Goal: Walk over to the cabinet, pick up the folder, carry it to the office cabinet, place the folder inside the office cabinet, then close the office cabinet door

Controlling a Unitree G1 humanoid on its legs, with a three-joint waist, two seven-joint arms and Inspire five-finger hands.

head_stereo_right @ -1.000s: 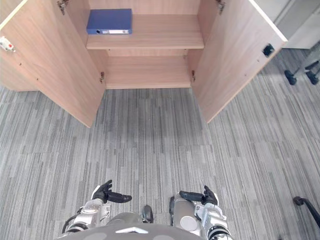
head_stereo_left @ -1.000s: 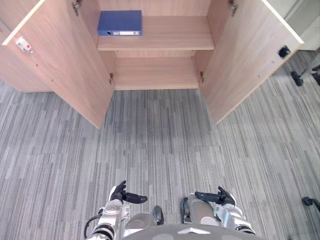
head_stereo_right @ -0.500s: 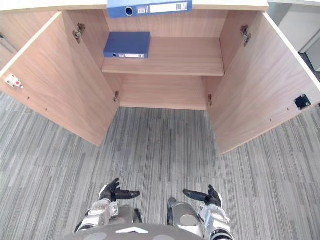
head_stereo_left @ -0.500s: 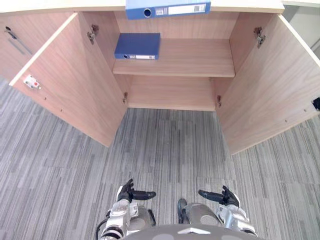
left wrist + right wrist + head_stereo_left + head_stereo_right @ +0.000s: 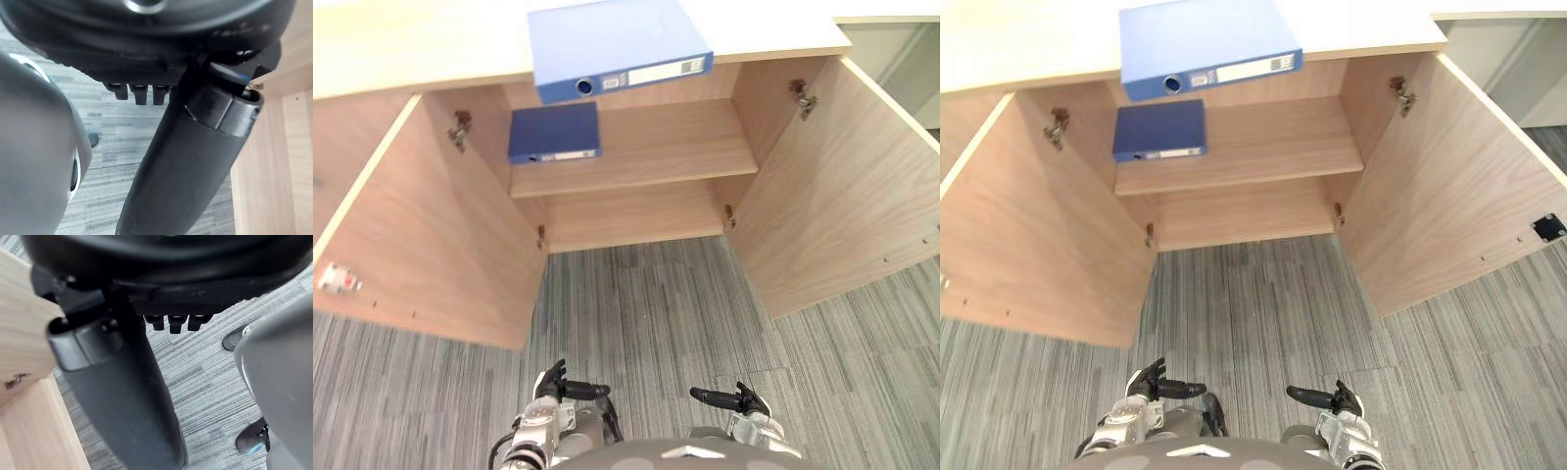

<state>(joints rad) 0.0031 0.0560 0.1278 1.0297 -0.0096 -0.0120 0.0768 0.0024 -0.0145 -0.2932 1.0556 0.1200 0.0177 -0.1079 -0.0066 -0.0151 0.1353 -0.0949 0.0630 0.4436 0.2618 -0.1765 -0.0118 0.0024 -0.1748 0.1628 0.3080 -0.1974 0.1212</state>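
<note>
- Two blue folders are in sight, both at the cabinet (image 5: pixel 641 211). The upper folder (image 5: pixel 617 44) lies flat on the pale tabletop (image 5: pixel 411 44) that caps the cabinet, its spine jutting a little past the front edge. The shelf folder (image 5: pixel 554 132) lies flat on the inner shelf (image 5: pixel 675 142), pushed to the cabinet's left side.
- The cabinet's left door (image 5: pixel 421 245) and right door (image 5: pixel 842 196) both stand wide open, so the shelf and the compartment below it are exposed.
- The robot faces the opening from the grey carpet (image 5: pixel 656 313) in front of the cabinet, well short of it.
- The left hand (image 5: pixel 550 385) and the right hand (image 5: pixel 747 401) hang low, well apart from the cabinet. Each is released, fingers relaxed, thumb pointing towards the other hand, holding nothing.
- To my eye this is the walk-up step, with no folder picked up yet. The upper folder looks like the one to fetch, since the other already sits inside, though I cannot be sure.
- The next move calls for closing the gap to the cabinet front, then raising an arm between the open doors to the tabletop. The overhanging spine offers a place for the fingers to get under.
</note>
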